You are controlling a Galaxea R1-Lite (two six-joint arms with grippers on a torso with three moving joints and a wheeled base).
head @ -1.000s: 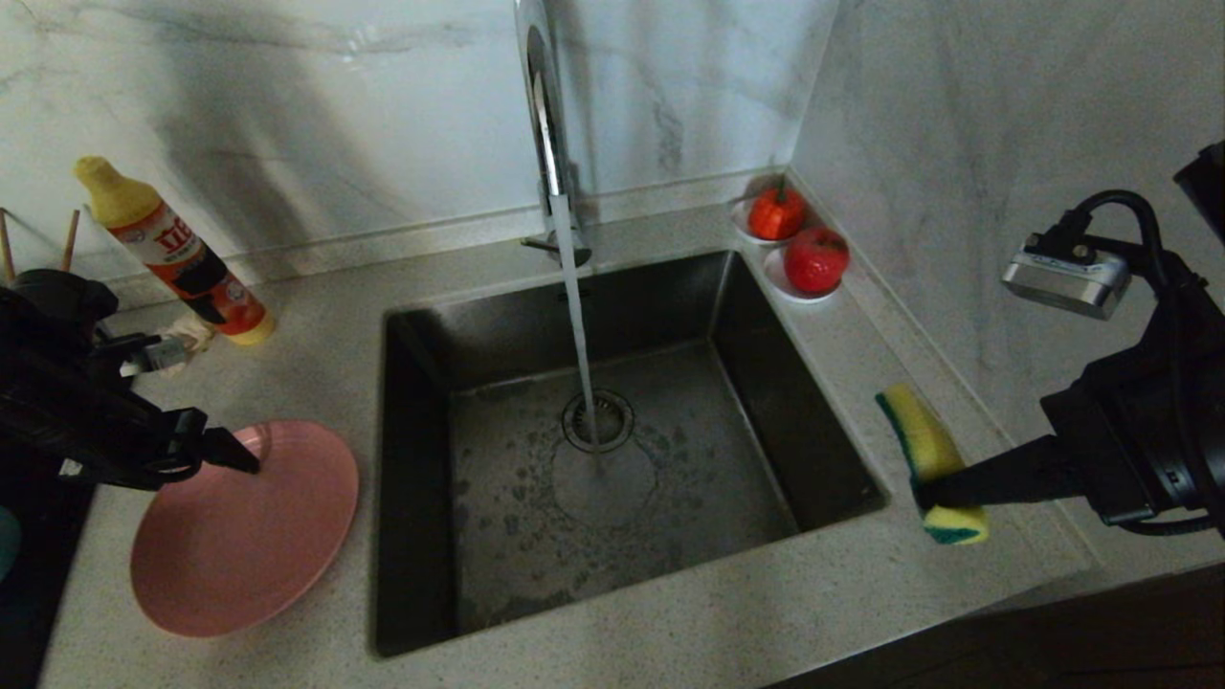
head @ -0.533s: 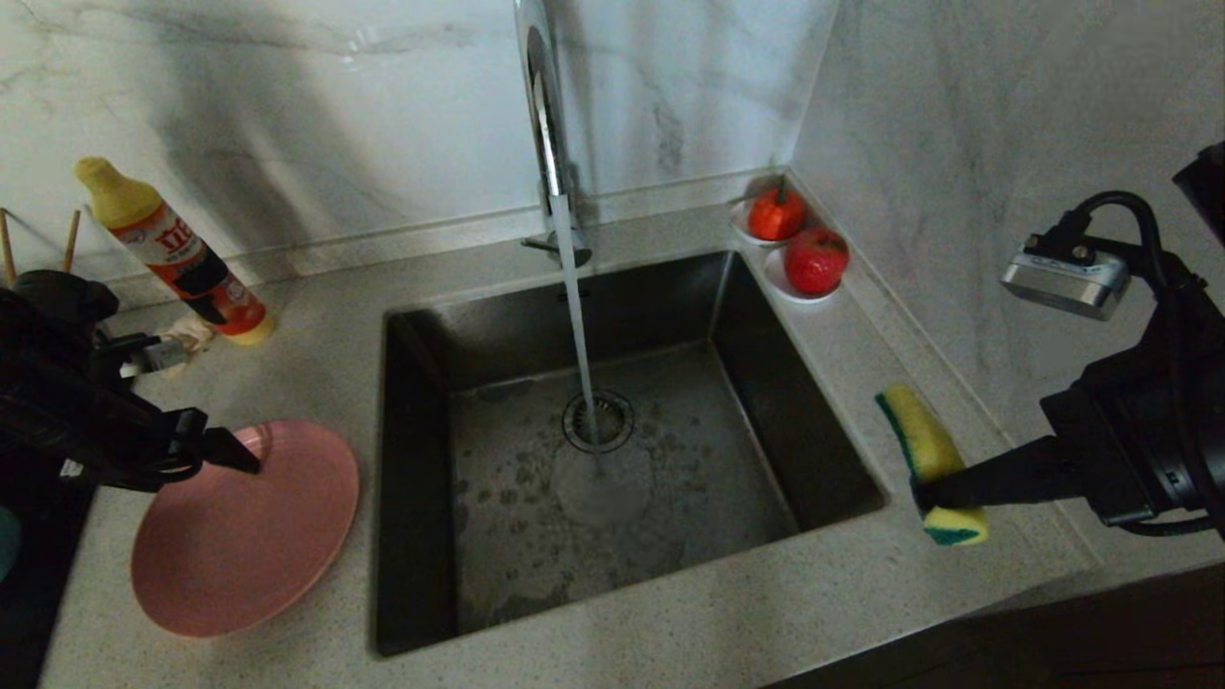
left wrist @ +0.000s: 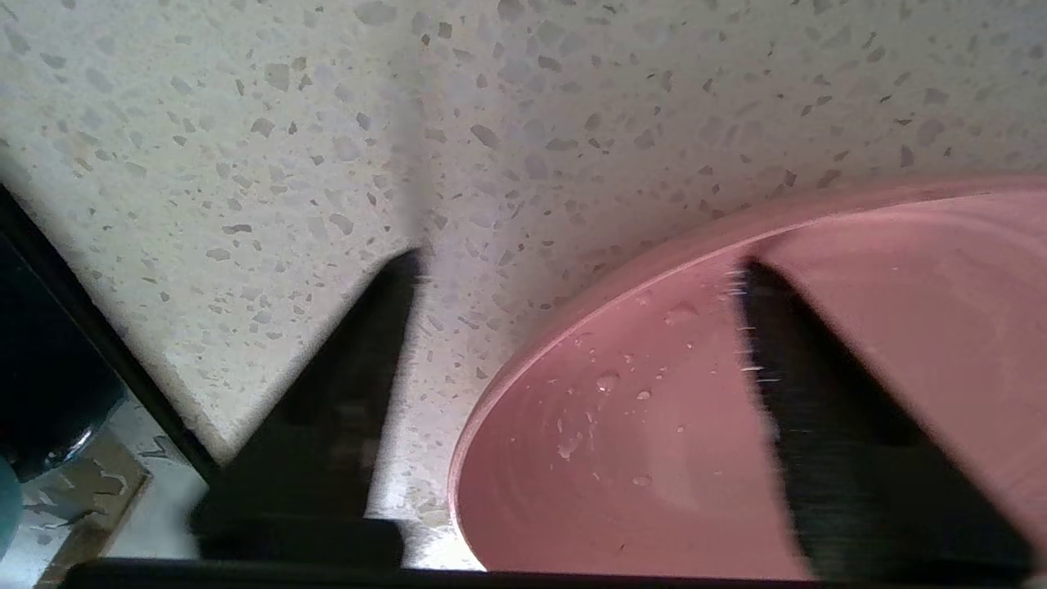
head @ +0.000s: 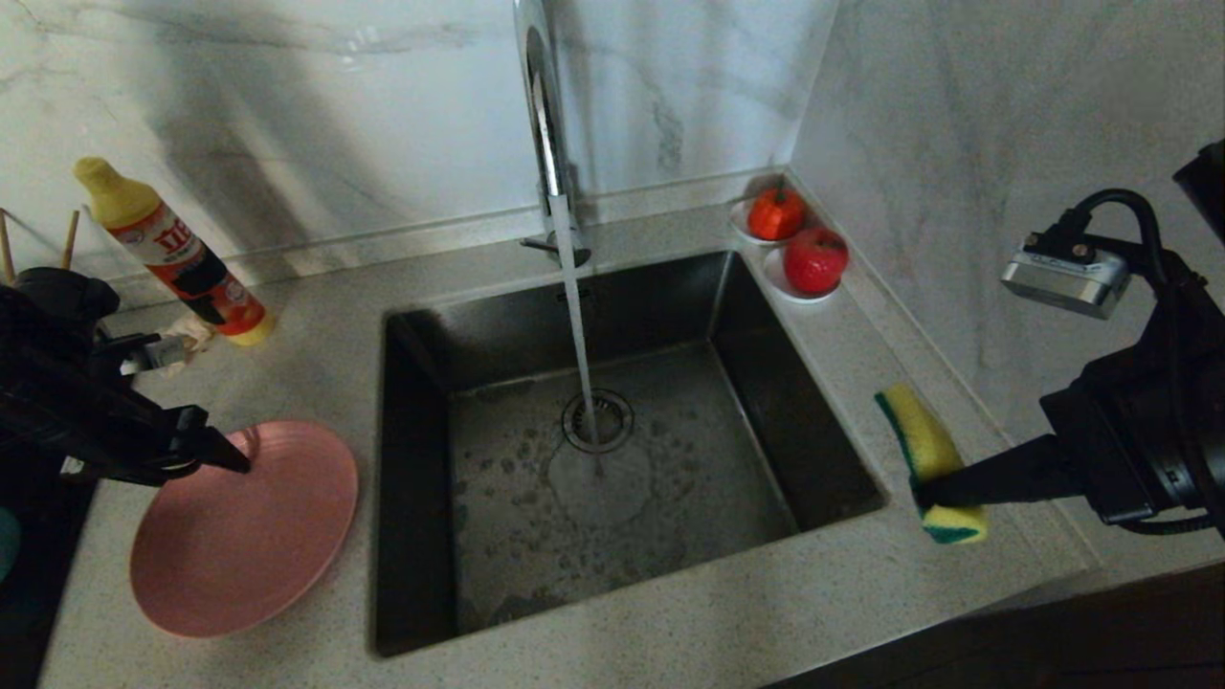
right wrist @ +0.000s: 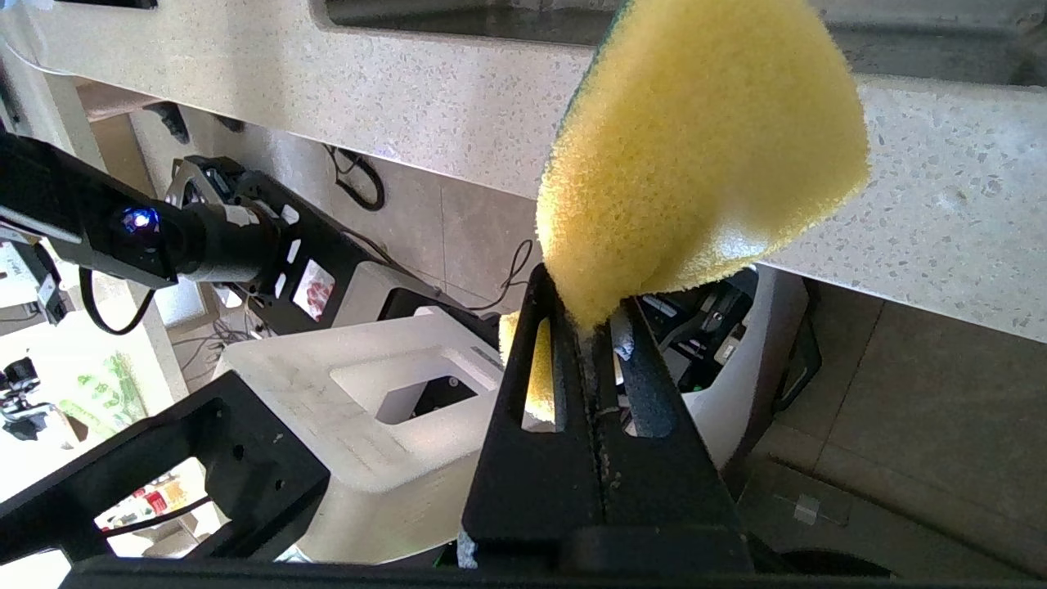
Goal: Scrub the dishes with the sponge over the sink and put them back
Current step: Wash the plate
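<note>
The pink plate (head: pixel 244 536) lies on the counter left of the sink (head: pixel 412 431), with water drops on it (left wrist: pixel 654 425). My left gripper (head: pixel 225 457) is open at the plate's far-left rim. It straddles the rim (left wrist: pixel 577 266), one finger over the counter and the other over the plate. My right gripper (head: pixel 933 493) is shut on the yellow sponge (head: pixel 924 445), held upright above the counter right of the sink. The sponge (right wrist: pixel 695 147) bulges above the closed jaws (right wrist: pixel 585 286). Two chopsticks (head: pixel 69 239) poke up at the far left. A teal sliver of the bowl (head: pixel 6 542) shows beside the left arm.
Water runs from the chrome faucet (head: pixel 545 124) onto the drain (head: pixel 598 419). A detergent bottle (head: pixel 172 254) stands at the back left. Two red fruits on white saucers (head: pixel 815 258) sit in the back right corner, by the marble side wall.
The left gripper's fingers have drawn a little closer together at the plate's rim. The right arm and sponge have not moved. The water keeps running.
</note>
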